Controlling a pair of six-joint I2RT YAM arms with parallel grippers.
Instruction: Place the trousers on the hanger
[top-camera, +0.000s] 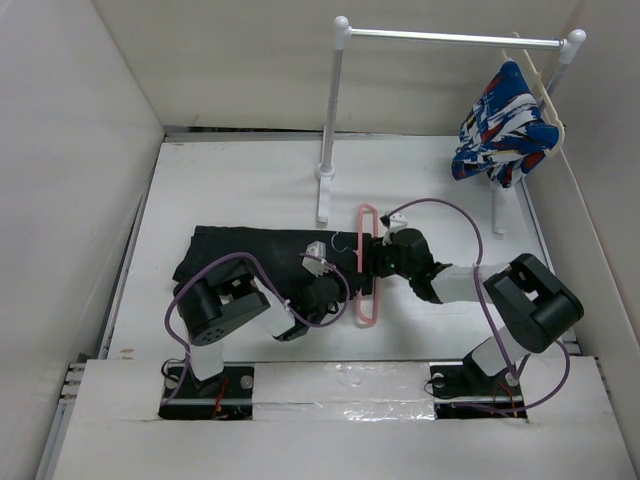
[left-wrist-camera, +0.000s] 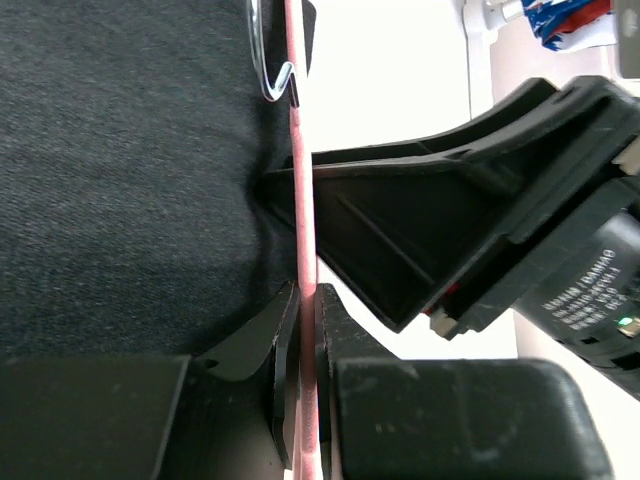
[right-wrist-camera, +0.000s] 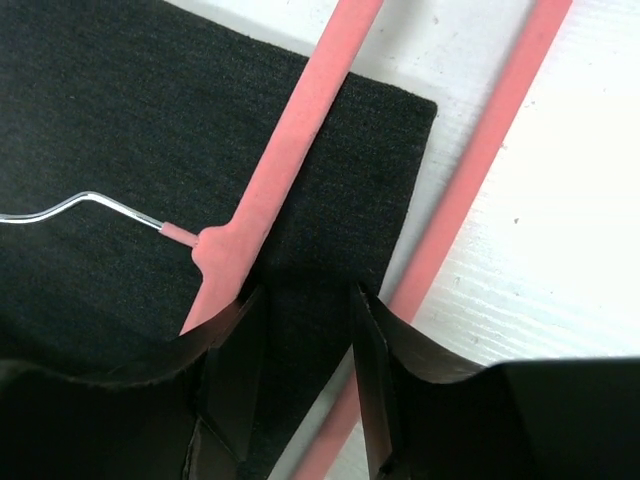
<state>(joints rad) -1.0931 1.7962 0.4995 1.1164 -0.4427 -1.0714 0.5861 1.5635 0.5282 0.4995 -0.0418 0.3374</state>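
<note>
The black trousers (top-camera: 245, 250) lie flat on the table left of centre. The pink hanger (top-camera: 367, 215) lies flat at their right end, its metal hook (right-wrist-camera: 90, 200) resting on the fabric. My left gripper (top-camera: 352, 293) is shut on one thin pink bar of the hanger (left-wrist-camera: 303, 200), with the trousers (left-wrist-camera: 120, 180) to its left. My right gripper (top-camera: 373, 258) is open, its fingers (right-wrist-camera: 235, 350) astride the end of the trousers (right-wrist-camera: 150, 120). That end lies under the hanger's upper arm (right-wrist-camera: 295, 130) and stops short of the far bar (right-wrist-camera: 480, 170).
A white clothes rail (top-camera: 450, 38) stands at the back, its posts on the table. A blue, white and red garment (top-camera: 505, 125) hangs on a cream hanger at its right end. White walls close in the left, back and right sides.
</note>
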